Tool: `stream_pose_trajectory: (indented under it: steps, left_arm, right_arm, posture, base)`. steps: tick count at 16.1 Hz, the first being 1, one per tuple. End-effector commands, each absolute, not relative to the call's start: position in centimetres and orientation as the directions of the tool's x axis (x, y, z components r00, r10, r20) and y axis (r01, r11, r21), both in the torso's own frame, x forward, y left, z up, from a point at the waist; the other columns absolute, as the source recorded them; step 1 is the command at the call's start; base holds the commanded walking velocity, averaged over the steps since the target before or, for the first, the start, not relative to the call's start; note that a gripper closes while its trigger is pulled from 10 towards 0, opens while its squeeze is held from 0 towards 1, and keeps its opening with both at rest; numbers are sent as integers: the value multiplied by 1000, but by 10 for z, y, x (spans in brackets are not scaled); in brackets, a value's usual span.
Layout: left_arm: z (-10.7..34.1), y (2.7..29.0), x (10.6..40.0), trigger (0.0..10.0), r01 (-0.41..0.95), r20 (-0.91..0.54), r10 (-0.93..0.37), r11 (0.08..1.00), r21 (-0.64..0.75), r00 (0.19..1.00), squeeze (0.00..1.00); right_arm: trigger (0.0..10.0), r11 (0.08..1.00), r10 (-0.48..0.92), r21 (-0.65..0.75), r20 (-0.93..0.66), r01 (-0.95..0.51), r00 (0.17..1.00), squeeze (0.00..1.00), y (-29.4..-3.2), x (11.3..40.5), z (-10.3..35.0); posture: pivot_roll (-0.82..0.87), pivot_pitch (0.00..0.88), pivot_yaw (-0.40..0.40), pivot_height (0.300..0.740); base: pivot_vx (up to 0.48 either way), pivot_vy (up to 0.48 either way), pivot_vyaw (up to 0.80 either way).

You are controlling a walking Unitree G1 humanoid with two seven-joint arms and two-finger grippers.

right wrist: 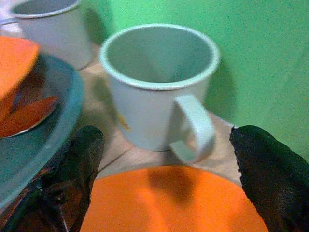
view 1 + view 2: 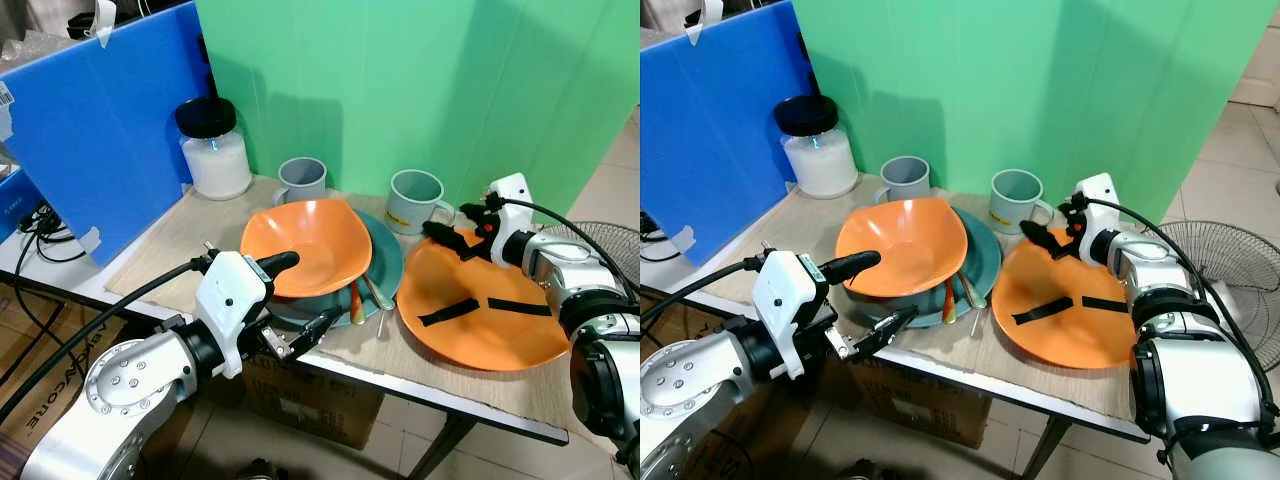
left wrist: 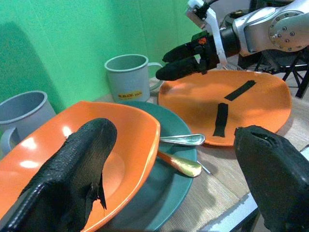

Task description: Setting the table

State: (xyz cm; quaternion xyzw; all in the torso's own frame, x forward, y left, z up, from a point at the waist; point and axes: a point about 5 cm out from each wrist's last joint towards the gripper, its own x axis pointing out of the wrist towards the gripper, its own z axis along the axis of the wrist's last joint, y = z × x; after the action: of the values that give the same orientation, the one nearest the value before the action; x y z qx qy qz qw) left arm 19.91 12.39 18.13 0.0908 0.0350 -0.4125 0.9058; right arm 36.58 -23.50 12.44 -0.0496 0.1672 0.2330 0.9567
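Reaching over the far rim of the orange plate (image 2: 480,315), the right gripper (image 2: 452,238) hovers with its two fingers spread and lined up with the plate's rim in the right wrist view; that line-up suggests the plate is the next thing to be picked and moved to a setting. The nearer grey mug stands at about twelve o'clock from the plate, just beyond its rim, with nothing between the fingers. Two black strips lie on the plate's face.

At nine o'clock from the plate sits the stack: an orange bowl (image 2: 305,245) tilted on a teal plate (image 2: 387,262), with a spoon (image 3: 182,139) and an orange-handled utensil (image 3: 177,163) lying on the teal rim between bowl and orange plate. They look unsorted, not yet laid out.

The left gripper (image 2: 300,300) waits at six o'clock of the stack, fingers spread wide, one over the bowl's near edge and one over the table edge (image 2: 420,385), holding nothing.

A second grey mug (image 2: 301,180) stands at twelve o'clock of the bowl, and a black-lidded jar (image 2: 214,147) at ten o'clock.
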Motion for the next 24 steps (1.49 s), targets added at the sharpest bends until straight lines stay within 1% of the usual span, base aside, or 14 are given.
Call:
stream_pose_trajectory:
  steps: [1, 3, 7, 8, 9, 10, 11, 18, 24]
  left_arm:
    - [184, 122, 200, 10000, 762, -135, -751, 629, 154, 646, 239]
    - [184, 122, 201, 10000, 762, -135, -751, 628, 156, 646, 239]
    - [184, 123, 203, 10000, 759, -134, -748, 631, 161, 650, 239]
    - [185, 123, 203, 10000, 758, -133, -747, 632, 161, 651, 243]
    - [185, 122, 203, 10000, 758, -133, -747, 632, 162, 652, 239]
    - [185, 122, 204, 10000, 758, -132, -747, 633, 161, 652, 239]
    - [185, 122, 204, 10000, 757, -132, -747, 633, 161, 652, 239]
    - [185, 120, 207, 10000, 759, -128, -749, 631, 162, 650, 243]
    - [186, 118, 210, 10000, 765, -124, -756, 623, 164, 643, 243]
  right_arm:
    - [10000, 905, 390, -48, -298, -422, 871, 0, -232, 373, 135]
    - [10000, 907, 395, -31, -292, -421, 871, 0, -229, 373, 133]
    - [10000, 858, 486, -16, -302, -514, 820, 0, -210, 372, 127]
    - [8314, 850, 503, -3, -297, -527, 812, 0, -206, 372, 126]
    - [4118, 850, 504, 1, -294, -528, 812, 0, -204, 373, 126]
    - [510, 852, 500, 0, -295, -523, 814, 0, -204, 373, 125]
    - [0, 857, 492, 0, -302, -516, 817, 0, -203, 373, 124]
    - [0, 915, 390, 26, -324, -404, 862, 0, -198, 374, 115]
    - [0, 922, 379, 43, -297, -384, 876, 0, -188, 377, 116]
  posture:
    - [9, 10, 40, 740]
    - [11, 11, 40, 740]
    - [16, 13, 38, 740]
    - [18, 15, 36, 740]
    - [20, 18, 37, 740]
    - [21, 20, 35, 740]
    - [21, 20, 35, 740]
    - [23, 27, 44, 740]
    - [20, 29, 50, 740]
  base:
    - [0, 0, 0]
    - [0, 0, 0]
    - [0, 0, 0]
    - [0, 0, 0]
    - [0, 0, 0]
    - [0, 0, 0]
    - [0, 0, 0]
    - [0, 0, 0]
    - [0, 0, 0]
